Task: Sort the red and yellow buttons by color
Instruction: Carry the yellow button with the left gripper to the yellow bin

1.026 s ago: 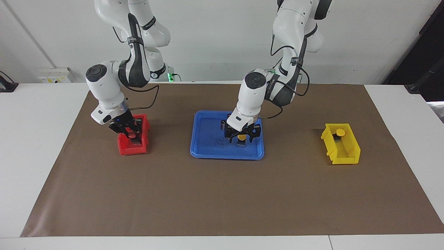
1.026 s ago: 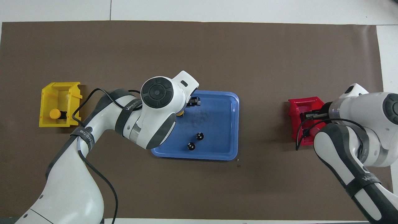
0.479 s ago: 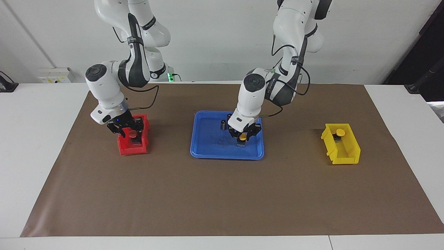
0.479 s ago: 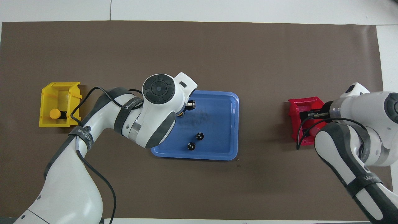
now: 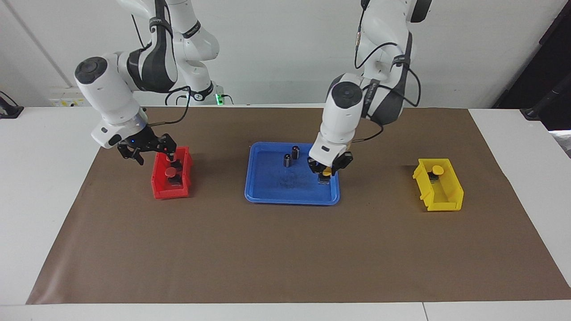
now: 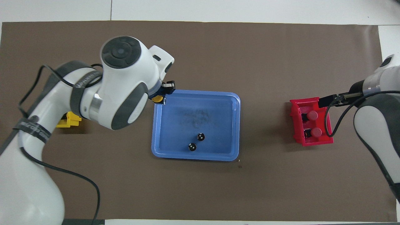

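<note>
My left gripper (image 5: 328, 171) is shut on a yellow button (image 5: 328, 170), held just above the blue tray (image 5: 290, 200) at its edge toward the left arm's end. From overhead the held yellow button (image 6: 157, 98) peeks out under the left wrist. A second yellow button (image 5: 438, 169) sits in the yellow bin (image 5: 439, 187). Two red buttons (image 6: 312, 115) (image 6: 316, 132) lie in the red bin (image 6: 297, 125). My right gripper (image 5: 147, 151) is open and empty, raised beside the red bin (image 5: 171, 189) at the rim farther from the robots.
Two small dark cylinders (image 5: 295, 151) (image 5: 287, 159) stand in the tray near its edge closest to the robots. A brown mat (image 5: 285, 249) covers the table. In the overhead view the left arm hides most of the yellow bin (image 6: 70, 120).
The left gripper closed on the yellow button and lifted it toward the tray's edge at the left arm's end. The right gripper opened, left a red button in the red bin and rose away.
</note>
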Action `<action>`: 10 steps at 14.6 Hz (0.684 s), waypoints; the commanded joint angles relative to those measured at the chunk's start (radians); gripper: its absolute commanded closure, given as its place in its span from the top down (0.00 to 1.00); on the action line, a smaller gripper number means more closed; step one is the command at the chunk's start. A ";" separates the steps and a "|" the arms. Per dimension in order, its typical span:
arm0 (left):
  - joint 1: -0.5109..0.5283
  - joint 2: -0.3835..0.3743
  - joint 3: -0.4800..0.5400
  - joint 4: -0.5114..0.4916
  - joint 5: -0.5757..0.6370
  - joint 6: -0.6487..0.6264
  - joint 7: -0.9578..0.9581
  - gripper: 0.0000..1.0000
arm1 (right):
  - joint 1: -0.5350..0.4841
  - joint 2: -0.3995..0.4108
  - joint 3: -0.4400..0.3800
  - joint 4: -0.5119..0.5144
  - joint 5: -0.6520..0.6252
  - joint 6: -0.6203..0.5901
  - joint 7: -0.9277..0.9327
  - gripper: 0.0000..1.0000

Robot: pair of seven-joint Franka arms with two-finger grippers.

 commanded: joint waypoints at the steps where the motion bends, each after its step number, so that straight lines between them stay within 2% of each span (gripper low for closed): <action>1: 0.167 -0.039 -0.004 -0.002 -0.006 -0.057 0.201 0.01 | -0.014 0.002 0.004 0.199 0.005 -0.218 0.058 1.00; 3: 0.263 -0.036 0.011 -0.007 -0.006 -0.054 0.362 0.01 | -0.020 0.008 0.001 0.316 -0.017 -0.331 0.058 1.00; 5: 0.362 -0.031 0.011 -0.010 -0.006 -0.023 0.511 0.01 | -0.052 0.011 -0.007 0.385 -0.027 -0.412 0.056 1.00; 7: 0.446 -0.029 0.011 -0.019 -0.006 0.017 0.611 0.01 | -0.057 0.002 -0.008 0.382 -0.029 -0.431 0.056 1.00; 10: 0.491 -0.048 0.013 -0.097 -0.006 0.096 0.625 0.01 | -0.054 0.000 -0.005 0.379 -0.056 -0.420 0.056 1.00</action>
